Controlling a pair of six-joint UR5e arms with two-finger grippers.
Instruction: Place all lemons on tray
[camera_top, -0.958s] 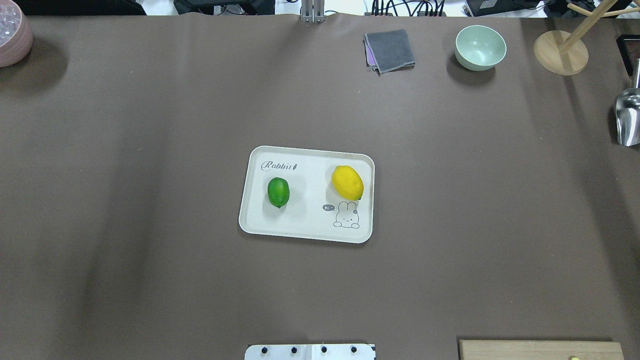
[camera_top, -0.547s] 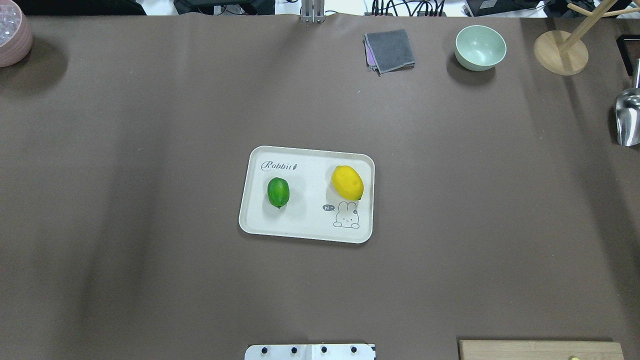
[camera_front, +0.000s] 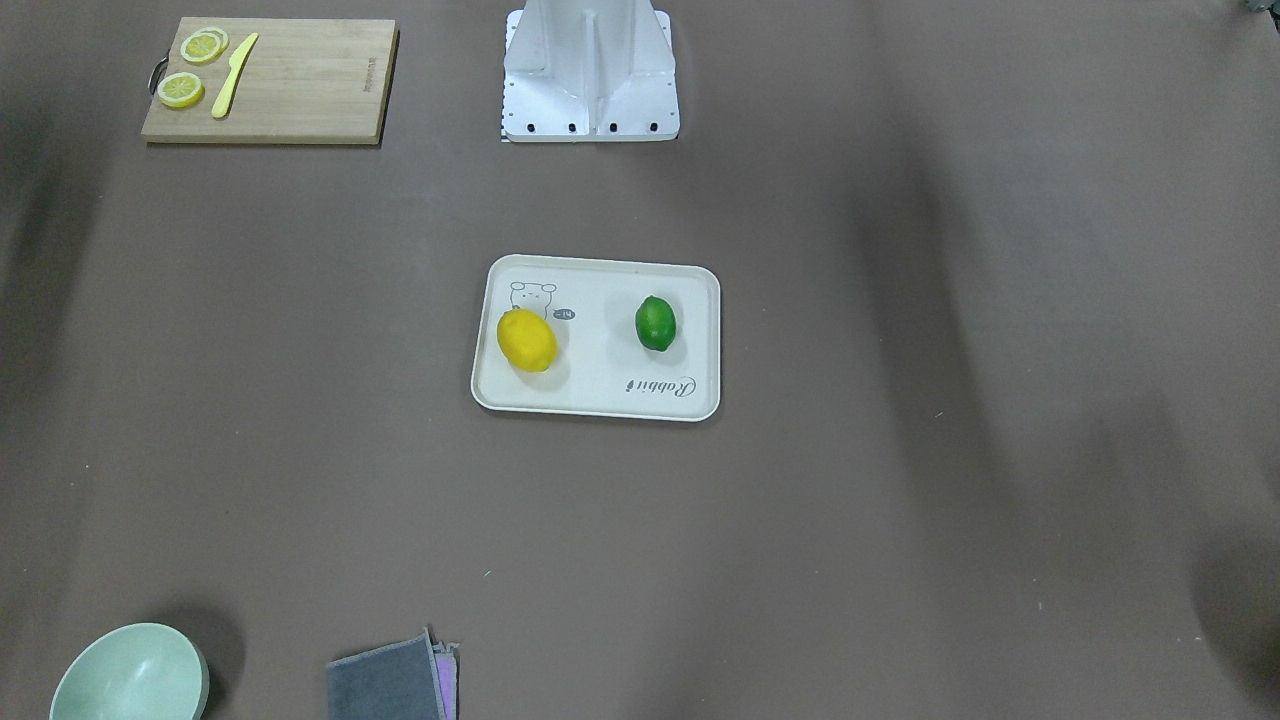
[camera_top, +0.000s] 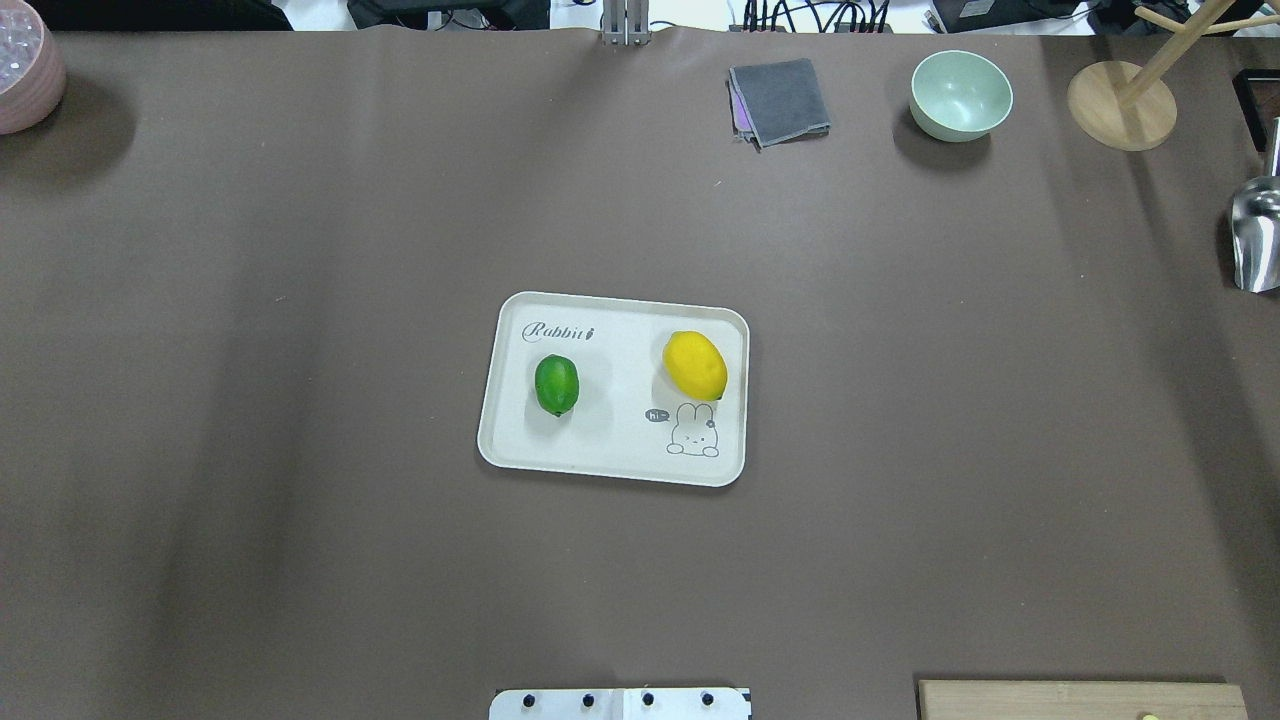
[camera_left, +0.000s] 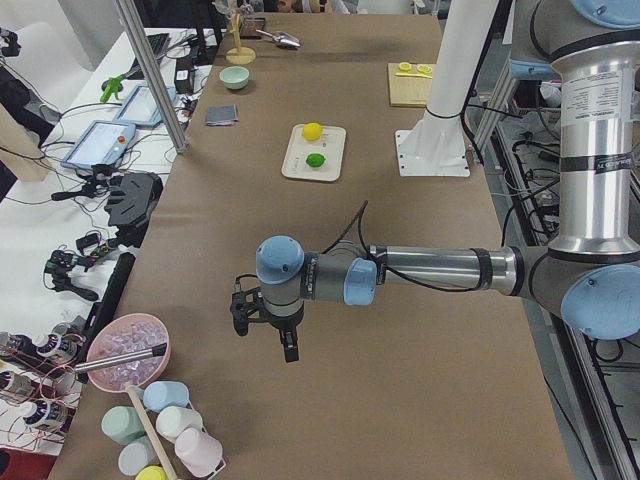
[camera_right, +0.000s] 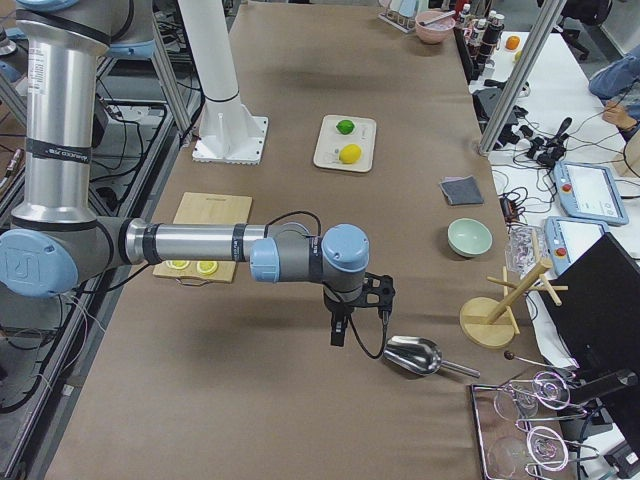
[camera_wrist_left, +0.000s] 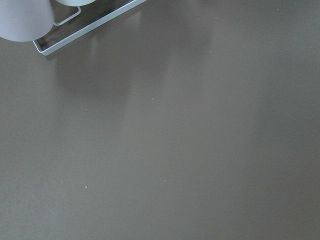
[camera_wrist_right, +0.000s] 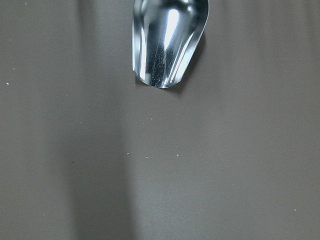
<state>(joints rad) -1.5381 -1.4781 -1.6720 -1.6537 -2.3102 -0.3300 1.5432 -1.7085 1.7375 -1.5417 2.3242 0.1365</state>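
The cream-white tray (camera_top: 612, 450) lies mid-table. The yellow lemon (camera_top: 695, 365) rests on its right half above the drawing, and the green lemon (camera_top: 557, 384) on its left half. In the front-facing view the tray (camera_front: 600, 392) holds the yellow lemon (camera_front: 527, 340) and the green lemon (camera_front: 656, 323), mirrored. My left gripper (camera_left: 285, 345) hangs over bare table far to the left and shows only in the left side view. My right gripper (camera_right: 340, 335) hangs beside a metal scoop far to the right and shows only in the right side view. Both are open.
A wooden cutting board (camera_front: 290, 80) with lemon slices (camera_front: 181, 89) and a yellow knife (camera_front: 233, 75) lies by the robot base (camera_front: 590, 70). A grey cloth lies at the back just right of the middle, a green bowl (camera_top: 960, 95) at the back right; a wooden stand (camera_top: 1120, 105) and metal scoop (camera_top: 1255, 235) sit far right; a pink bowl (camera_top: 25, 65) far left.
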